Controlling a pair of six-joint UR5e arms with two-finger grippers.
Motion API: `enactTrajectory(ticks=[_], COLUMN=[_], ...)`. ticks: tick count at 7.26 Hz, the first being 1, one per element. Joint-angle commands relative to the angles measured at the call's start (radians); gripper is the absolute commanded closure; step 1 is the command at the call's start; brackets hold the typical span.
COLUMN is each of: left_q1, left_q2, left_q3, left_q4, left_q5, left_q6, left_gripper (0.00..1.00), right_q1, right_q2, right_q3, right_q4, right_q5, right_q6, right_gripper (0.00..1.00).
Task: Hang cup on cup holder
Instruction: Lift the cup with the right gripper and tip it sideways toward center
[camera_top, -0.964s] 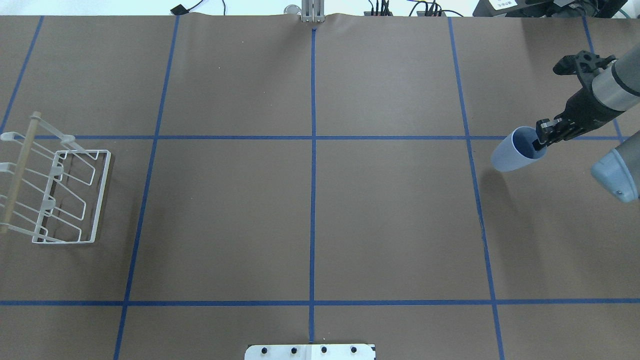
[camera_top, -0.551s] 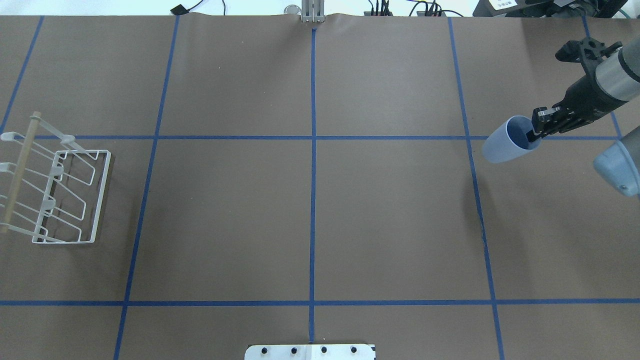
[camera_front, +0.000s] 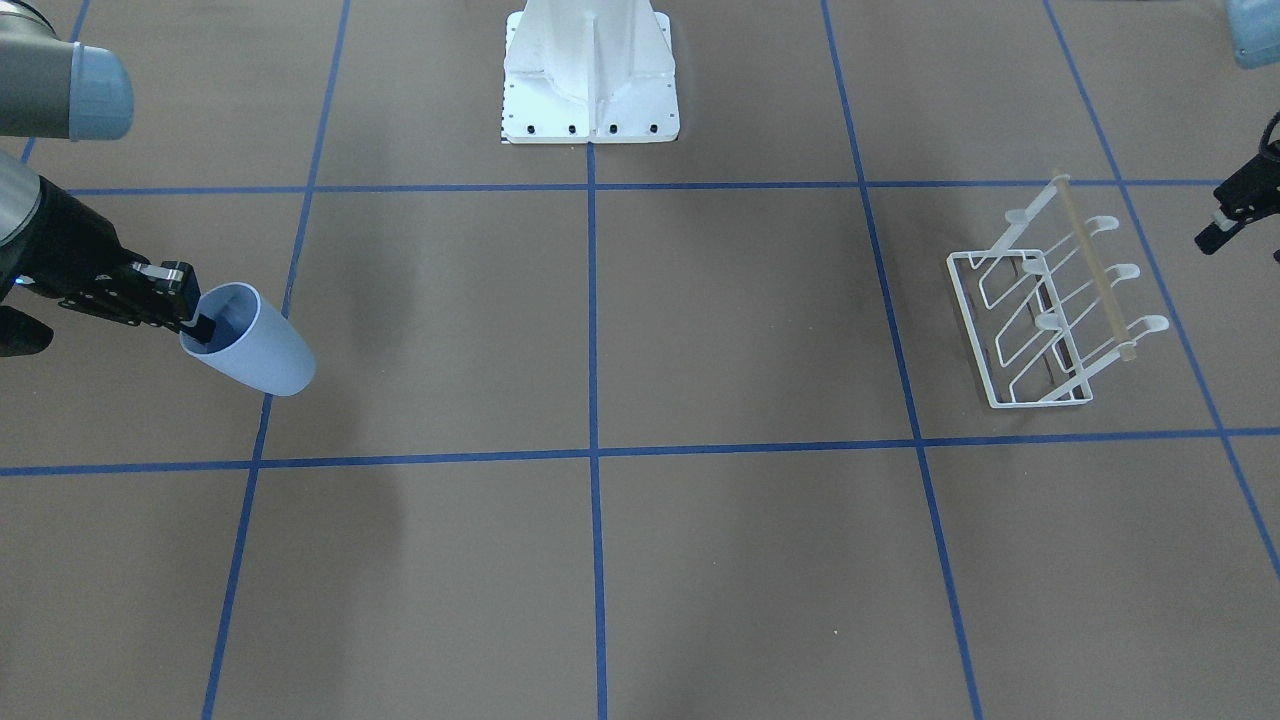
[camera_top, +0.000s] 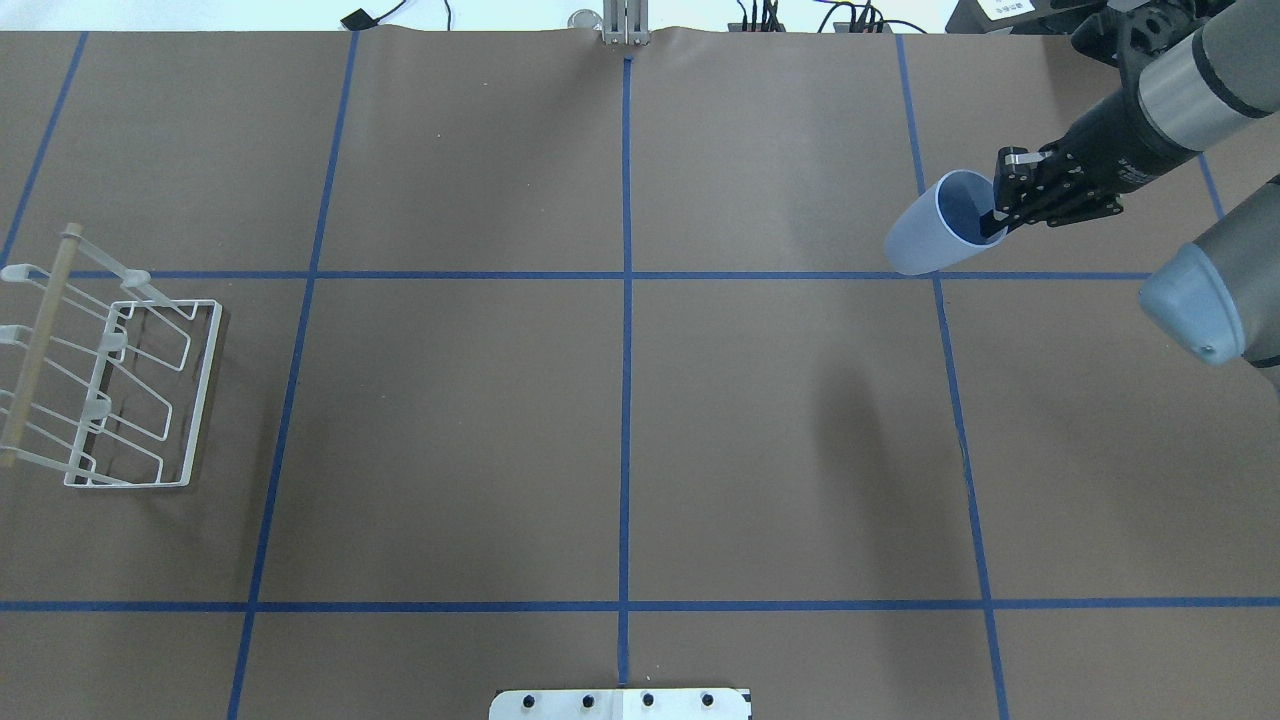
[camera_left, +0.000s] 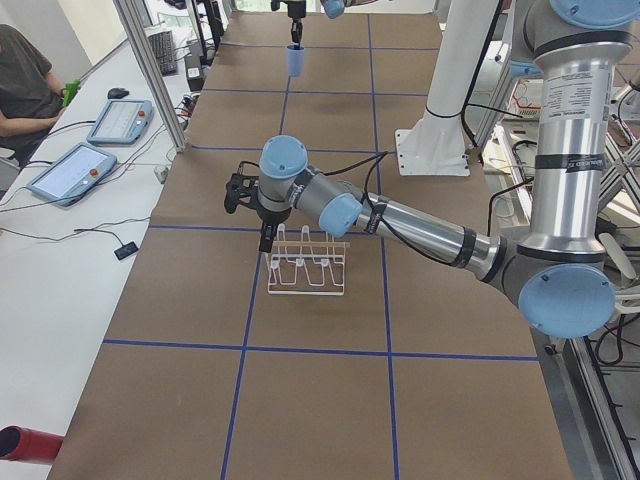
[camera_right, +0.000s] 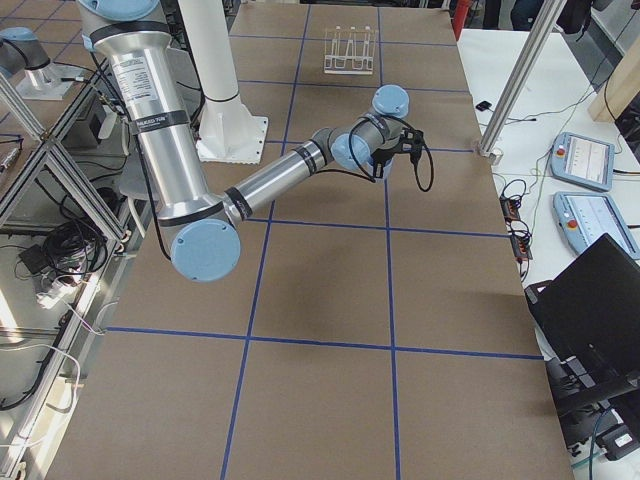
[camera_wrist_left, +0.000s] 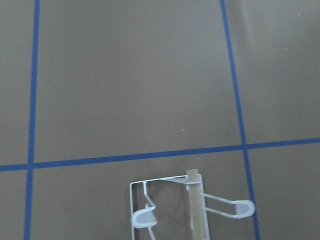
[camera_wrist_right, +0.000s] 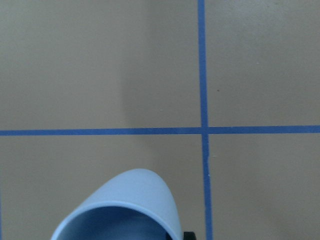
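While the right gripper (camera_top: 990, 220) carries it, the cup (camera_top: 935, 240) hangs clear of the desk (camera_top: 640, 450) in the upper right of the overhead view. It is tipped nearly onto its side, with its mouth turned toward the arm. The fingers pinch the rim wall, one inside the mouth and one outside. Its shadow lies well apart from it, lower on the brown paper, so it seems to be raised well up.

At the far left edge of that view stands the cup holder (camera_top: 204, 390), its wooden rod (camera_top: 37, 345) slanting above the wire loops. A good part of the width of the desk lies between it and the cup.

Near the holder, at the right edge of the front-facing view, is the left gripper (camera_front: 1215, 238). Too little of it shows to tell whether its fingers are spread or pressed together.

Several things could go wrong from here:
- **Slipping:** the hold is a thin pinch on a smooth wall. A quick swing across the desk could make the cup pivot or slip out.
- **Reach:** the holder may lie beyond the right arm's reach. A hand-over would then add a second chance to drop the cup.
- **Collision:** the left arm sits close to the holder and could block the approach.
- **Shoving the holder:** it looks light. A mouth that misses a peg could shove or tip it.
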Motion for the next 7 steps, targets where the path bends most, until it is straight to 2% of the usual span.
enactTrajectory(ticks=[1, 3, 4, 5, 7], left_q1=[0.128, 0.196, 0.234, 0.265, 0.375], left_q2=[-0.143, -0.247, -0.253, -0.253, -0.282], left_q3=[0.001, 0.006, 0.018, 0.026, 0.03], left_q4=[-0.099, -0.175, -0.282, -0.39, -0.568], left_q5=[0.001, 0.006, 0.015, 0.073, 0.25], left_q6=[-0.38, -0.619, -0.717, -0.814, -1.131], left_gripper=[0.02, 0.02, 0.01, 0.01, 0.01], right_q1=[-0.026, -0.103, -0.112, -0.115, -0.118], right_q2=[0.012, 0.012, 0.013, 0.015, 0.015], right_q3=[0.01, -0.005, -0.003, 0.001, -0.003], right_q4=[0.098, 0.337, 0.391, 0.428, 0.555], right_q5=[0.004, 0.0, 0.003, 0.003, 0.003], right_q6=[0.152, 0.442, 0.508, 0.568, 0.731], right_gripper=[1.0, 1.0, 1.0, 1.0, 1.0])
